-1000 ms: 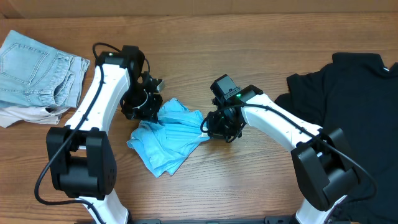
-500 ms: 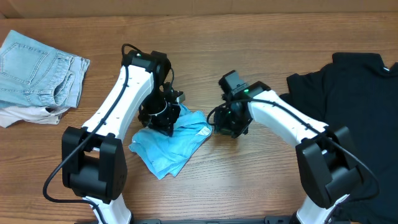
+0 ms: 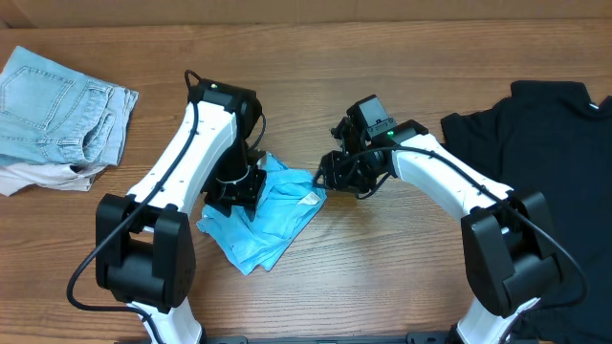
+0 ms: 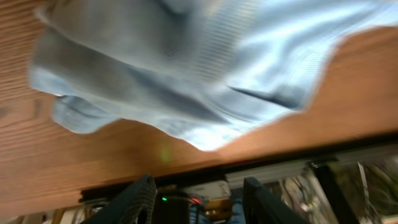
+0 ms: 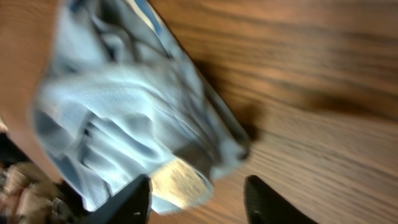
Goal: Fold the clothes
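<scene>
The sky-blue T-shirt (image 3: 266, 215) lies crumpled in a loose heap at the middle of the table. My left gripper (image 3: 244, 186) hovers over the heap's upper left part. In the left wrist view its dark fingers (image 4: 140, 199) stand apart with nothing between them, and the blue cloth (image 4: 186, 68) lies beyond. My right gripper (image 3: 327, 176) is at the shirt's right edge, also open. The right wrist view shows the blue shirt (image 5: 118, 118) and its white label (image 5: 180, 180) close to the left finger (image 5: 127, 202), unclamped.
A black T-shirt (image 3: 545, 153) is spread at the right. Pale denim (image 3: 57, 105) lies on an off-white piece (image 3: 33, 177) at the far left. Bare wood shows between the heaps. The table's front edge (image 4: 261, 165) runs well clear of my left fingers.
Both grippers were shut on the blue shirt and have opened and let it go. The left arm moved toward the table's front edge over the heap; the right arm drew back and up.
</scene>
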Tool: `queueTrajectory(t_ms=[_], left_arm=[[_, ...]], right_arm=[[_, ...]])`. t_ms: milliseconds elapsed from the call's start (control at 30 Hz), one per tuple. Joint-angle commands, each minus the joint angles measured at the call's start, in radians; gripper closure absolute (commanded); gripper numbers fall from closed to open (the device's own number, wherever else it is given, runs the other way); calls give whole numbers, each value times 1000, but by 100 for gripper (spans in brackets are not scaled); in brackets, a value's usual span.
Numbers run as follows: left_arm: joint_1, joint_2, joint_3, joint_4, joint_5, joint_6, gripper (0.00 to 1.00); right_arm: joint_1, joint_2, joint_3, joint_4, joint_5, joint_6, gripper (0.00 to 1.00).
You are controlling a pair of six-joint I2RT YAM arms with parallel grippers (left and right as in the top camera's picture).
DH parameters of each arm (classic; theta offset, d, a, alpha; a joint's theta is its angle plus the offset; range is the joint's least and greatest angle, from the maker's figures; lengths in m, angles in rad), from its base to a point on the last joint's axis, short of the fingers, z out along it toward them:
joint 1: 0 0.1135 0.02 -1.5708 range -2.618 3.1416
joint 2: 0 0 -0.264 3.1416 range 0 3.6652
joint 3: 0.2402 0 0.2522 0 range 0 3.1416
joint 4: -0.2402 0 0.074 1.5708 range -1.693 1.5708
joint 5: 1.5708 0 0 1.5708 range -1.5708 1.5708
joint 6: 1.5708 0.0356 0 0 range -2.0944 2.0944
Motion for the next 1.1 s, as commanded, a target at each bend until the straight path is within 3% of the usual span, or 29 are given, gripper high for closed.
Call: queueTrajectory(t_ms=[0, 233, 300, 367, 633, 733, 800, 867, 900, 933, 967, 1067], left_arm=[[0, -3, -109, 67, -113, -109, 52], [20, -3, -289, 182, -124, -151, 55], [32, -3, -313, 211, -124, -159, 71], [44, -3, -319, 222, -124, -185, 96], [101, -21, -317, 195, -124, -214, 95], [134, -56, -317, 180, -127, -213, 96], [172, -92, -317, 182, -126, -214, 96], [200, -120, -317, 192, -115, -214, 96], [211, -131, -317, 200, -102, -212, 93], [220, -142, -318, 215, -76, -203, 85], [224, -150, -318, 232, -47, -188, 70], [222, -156, -320, 275, -6, -165, 51]], right_arm=[[0, 1, 21, 32, -20, -37, 37], [0, 1, 7, 41, 21, -29, 37], [0, 3, 3, 46, 19, -24, 41], [0, 12, 3, 47, 19, -5, 41], [1, 88, 3, 60, -53, 24, 41], [3, 95, 3, 84, -87, 24, 57], [5, 95, 3, 104, -86, 24, 80], [5, 95, 3, 102, -42, 54, 89], [4, 95, 3, 93, -8, 81, 91], [-1, 95, 3, 75, 39, 128, 95], [-8, 94, 4, 59, 70, 172, 96], [-27, 94, 4, 45, 46, 183, 96]])
